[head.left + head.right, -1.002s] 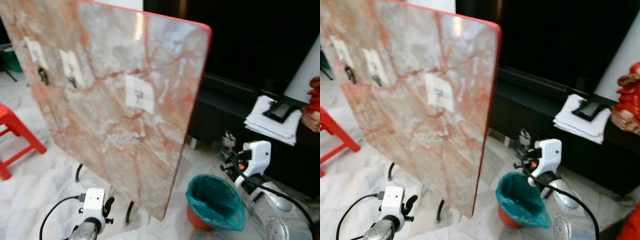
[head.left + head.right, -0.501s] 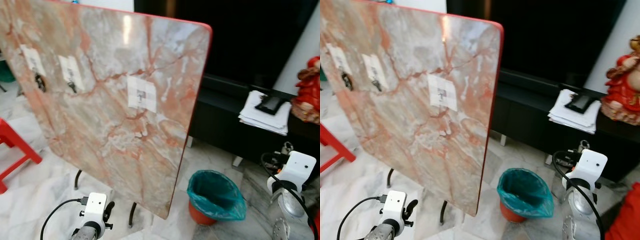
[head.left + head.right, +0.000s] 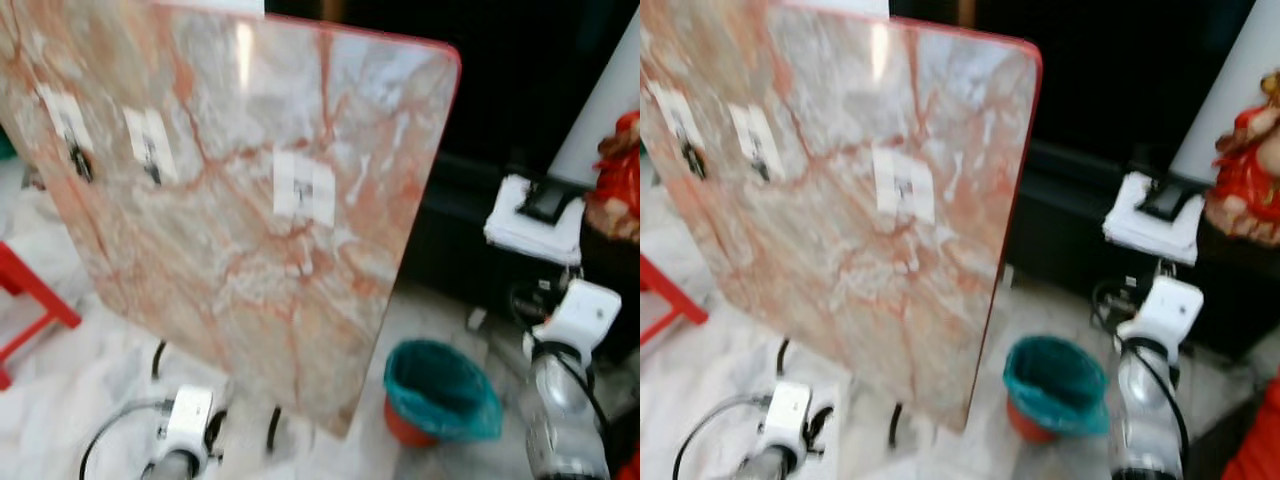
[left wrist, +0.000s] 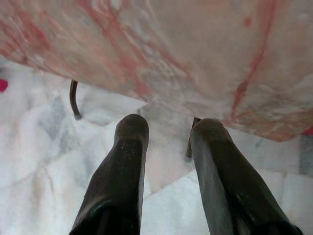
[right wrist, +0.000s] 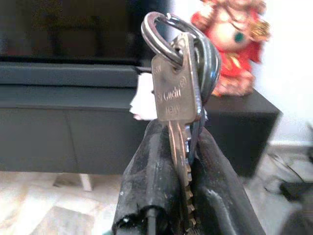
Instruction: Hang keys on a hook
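Tilted marble tabletop [image 3: 250, 190] ahead; teal-lined bin [image 3: 440, 392] beside; right end effector [image 5: 181, 147] grips keys [image 5: 178, 83].

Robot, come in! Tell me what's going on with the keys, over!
Right gripper shut on keys. Left gripper open, idle. Board hooks ahead. Bin below.

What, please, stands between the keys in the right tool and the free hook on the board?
Nothing visible does. The right tool holds the keys low, right of the board; open space lies up to the rightmost hook.
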### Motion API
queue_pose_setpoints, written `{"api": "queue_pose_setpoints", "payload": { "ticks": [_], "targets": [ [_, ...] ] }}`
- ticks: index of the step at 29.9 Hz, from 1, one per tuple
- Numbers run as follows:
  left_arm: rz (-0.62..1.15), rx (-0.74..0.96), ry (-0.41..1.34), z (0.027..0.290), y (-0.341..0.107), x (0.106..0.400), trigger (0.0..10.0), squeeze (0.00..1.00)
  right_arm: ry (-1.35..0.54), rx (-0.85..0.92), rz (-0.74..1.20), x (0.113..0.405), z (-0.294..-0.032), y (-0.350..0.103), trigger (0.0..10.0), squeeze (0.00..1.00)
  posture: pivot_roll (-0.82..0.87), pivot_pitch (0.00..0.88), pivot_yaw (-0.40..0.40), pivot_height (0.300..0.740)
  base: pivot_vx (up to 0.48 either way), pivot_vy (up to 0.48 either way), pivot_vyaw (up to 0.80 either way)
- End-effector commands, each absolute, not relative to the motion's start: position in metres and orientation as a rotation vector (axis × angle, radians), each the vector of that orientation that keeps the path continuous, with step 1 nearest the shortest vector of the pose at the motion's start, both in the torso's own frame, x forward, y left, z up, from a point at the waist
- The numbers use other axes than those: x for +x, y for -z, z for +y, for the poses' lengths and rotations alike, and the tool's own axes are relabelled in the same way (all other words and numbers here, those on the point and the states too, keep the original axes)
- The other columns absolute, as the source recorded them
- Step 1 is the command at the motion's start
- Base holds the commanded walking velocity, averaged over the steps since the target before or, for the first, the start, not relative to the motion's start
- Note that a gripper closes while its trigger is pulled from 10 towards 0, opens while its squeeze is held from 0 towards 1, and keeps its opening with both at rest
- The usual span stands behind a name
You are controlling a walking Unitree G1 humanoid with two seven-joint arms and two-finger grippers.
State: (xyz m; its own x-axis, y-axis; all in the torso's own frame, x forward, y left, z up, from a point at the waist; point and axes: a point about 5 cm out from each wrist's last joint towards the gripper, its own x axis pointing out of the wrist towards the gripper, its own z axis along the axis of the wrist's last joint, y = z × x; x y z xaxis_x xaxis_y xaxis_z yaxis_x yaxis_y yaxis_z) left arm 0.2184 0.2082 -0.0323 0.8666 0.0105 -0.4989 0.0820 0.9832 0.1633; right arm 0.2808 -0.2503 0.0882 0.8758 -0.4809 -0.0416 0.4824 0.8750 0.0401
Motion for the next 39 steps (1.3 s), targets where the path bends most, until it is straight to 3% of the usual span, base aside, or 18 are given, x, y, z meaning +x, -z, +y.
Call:
{"api": "queue_pose_setpoints", "payload": {
  "ticks": [1,12,30,39],
  "targets": [
    [0.513,0.197,0.071,0.203,0.031,0.222,10.0,0.00,0.560,0.034,0.036,0.278,-0.259,-0.086,10.0,0.00,-0.01,0.000,-0.041,0.740,0.000,0.375,0.00],
    [0.511,0.193,0.078,0.202,0.032,0.221,10.0,0.00,0.621,0.027,0.038,0.277,-0.265,-0.085,10.0,0.00,-0.01,0.000,-0.039,0.740,0.000,0.380,0.00],
    [0.520,0.186,0.085,0.198,0.035,0.223,10.0,0.00,0.582,0.055,0.039,0.285,-0.252,-0.084,10.0,0.00,-0.01,0.000,-0.031,0.740,0.000,0.389,0.00],
    [0.513,0.183,0.097,0.196,0.034,0.228,10.0,0.00,0.562,0.073,0.037,0.289,-0.245,-0.084,10.0,0.00,-0.01,0.000,-0.023,0.740,0.000,0.390,-0.80]
  ]
}}
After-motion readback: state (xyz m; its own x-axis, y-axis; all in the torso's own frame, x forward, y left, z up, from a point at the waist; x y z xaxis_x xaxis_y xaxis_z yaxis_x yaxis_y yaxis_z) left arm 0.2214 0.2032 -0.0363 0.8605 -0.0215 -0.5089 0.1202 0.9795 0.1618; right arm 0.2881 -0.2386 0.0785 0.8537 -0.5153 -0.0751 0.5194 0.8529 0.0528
